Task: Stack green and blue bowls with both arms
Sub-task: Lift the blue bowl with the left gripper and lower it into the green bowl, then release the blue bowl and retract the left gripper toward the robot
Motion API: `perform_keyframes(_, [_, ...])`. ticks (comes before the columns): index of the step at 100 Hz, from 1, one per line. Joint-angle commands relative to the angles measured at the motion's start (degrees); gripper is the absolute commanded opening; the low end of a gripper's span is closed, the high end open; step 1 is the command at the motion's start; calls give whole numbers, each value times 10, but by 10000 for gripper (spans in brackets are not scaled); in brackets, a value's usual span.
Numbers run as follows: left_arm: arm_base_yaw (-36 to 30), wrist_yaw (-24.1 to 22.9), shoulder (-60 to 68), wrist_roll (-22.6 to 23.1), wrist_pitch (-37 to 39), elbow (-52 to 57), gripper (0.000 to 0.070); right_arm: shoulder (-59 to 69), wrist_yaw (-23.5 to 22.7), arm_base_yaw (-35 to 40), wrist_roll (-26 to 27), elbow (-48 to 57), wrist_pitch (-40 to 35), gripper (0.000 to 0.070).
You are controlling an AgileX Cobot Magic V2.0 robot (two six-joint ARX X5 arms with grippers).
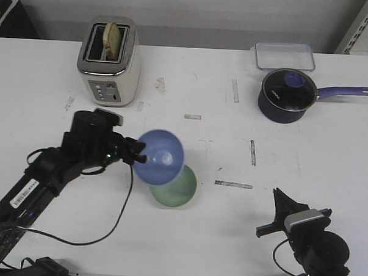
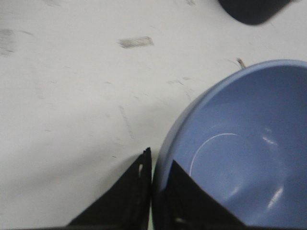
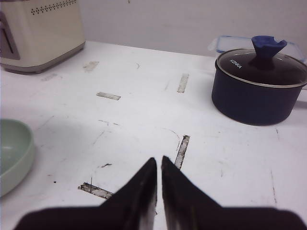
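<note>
Left gripper has jaws clamped on the rim of the blue bowl, held tilted above the counter, overlapping the green bowl sitting at its 5 o'clock. Right gripper hangs over bare counter at the green bowl's 4 o'clock, well apart, jaws together on nothing.

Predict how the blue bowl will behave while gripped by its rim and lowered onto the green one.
The blue bowl looks rigid and keeps its shape in the left gripper. Its smooth, glossy wall suggests it could slip or pivot in a thin rim pinch. It hangs tilted over the green bowl, so it may rock before settling.
</note>
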Motion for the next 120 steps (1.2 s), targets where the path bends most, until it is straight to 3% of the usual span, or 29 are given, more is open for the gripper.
perform_keyframes(1, [-38, -2, 21, -5, -1, 10, 0, 2, 0, 2, 3, -1, 4, 7])
perform_keyframes(21, [-96, -51, 87, -5, -14, 10, 0, 2, 0, 2, 3, -1, 4, 7])
perform_keyframes(75, [-98, -58, 164, 7, -22, 10, 14, 2, 0, 2, 3, -1, 4, 7])
perform_keyframes(82, [-98, -58, 163, 7, -20, 10, 145, 2, 0, 2, 3, -1, 4, 7])
perform_keyframes(91, [-98, -58, 160, 6, -16, 11, 460, 2, 0, 2, 3, -1, 5, 7])
perform_keyframes(99, [-98, -58, 155, 5, -11, 12, 645, 2, 0, 2, 3, -1, 5, 7])
perform_keyframes(103, [-98, -58, 152, 6, -11, 15, 672, 2, 0, 2, 3, -1, 4, 7])
perform_keyframes(120, [-96, -58, 138, 6, -12, 54, 671, 2, 0, 2, 3, -1, 4, 7])
